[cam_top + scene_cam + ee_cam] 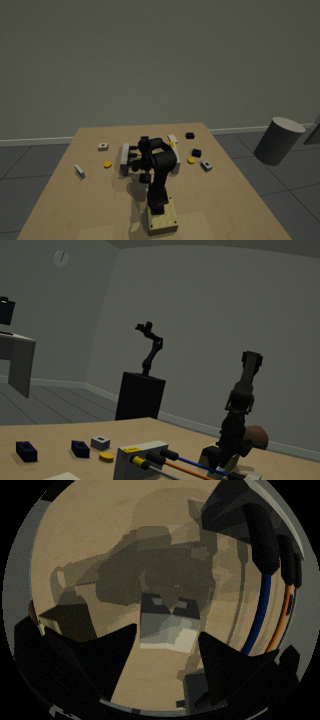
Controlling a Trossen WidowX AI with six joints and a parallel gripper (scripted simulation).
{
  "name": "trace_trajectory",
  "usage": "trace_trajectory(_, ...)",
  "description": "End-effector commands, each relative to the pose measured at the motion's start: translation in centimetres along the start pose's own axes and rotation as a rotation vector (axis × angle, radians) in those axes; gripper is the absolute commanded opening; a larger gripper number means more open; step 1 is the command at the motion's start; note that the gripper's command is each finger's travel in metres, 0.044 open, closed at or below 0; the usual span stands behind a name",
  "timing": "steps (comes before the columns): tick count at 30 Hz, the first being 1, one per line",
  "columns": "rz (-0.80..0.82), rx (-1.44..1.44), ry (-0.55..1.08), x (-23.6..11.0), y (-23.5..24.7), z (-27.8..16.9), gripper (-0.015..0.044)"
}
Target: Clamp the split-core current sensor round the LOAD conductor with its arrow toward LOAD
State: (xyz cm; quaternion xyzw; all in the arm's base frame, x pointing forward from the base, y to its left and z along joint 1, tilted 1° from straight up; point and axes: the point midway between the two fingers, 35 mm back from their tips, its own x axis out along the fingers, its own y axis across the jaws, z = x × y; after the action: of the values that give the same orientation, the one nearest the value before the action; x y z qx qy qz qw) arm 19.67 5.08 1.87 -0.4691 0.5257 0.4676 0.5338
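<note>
Gripper (170, 648) poised over the split-core sensor (167, 626); nothing clamped yet.

Its fingers stand apart, straddling the pale sensor without gripping it, on the counter (77, 206) just beside the conductor fixture (124, 158). Pickup, clamping and latching all remain. Beside the sensor run 3 conductors; the blue conductor (262, 615) is nearest, crowding the approach.

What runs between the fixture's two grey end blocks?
A blue conductor, an orange conductor and a grey conductor, from near block to far block; clearest in the exterior view.
</note>
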Motion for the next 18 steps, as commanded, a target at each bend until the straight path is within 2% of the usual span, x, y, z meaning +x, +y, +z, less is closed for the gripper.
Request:
trace_trajectory(1, 0.000, 0.000, 0.000, 0.0, 0.0, 0.0, 0.0280)
trace_trajectory(13, 0.000, 0.000, 0.000, 0.0, 0.0, 0.0, 0.0200)
trace_trajectory(18, -0.001, 0.000, -0.001, -1.2, -0.3, 0.1, 0.0069)
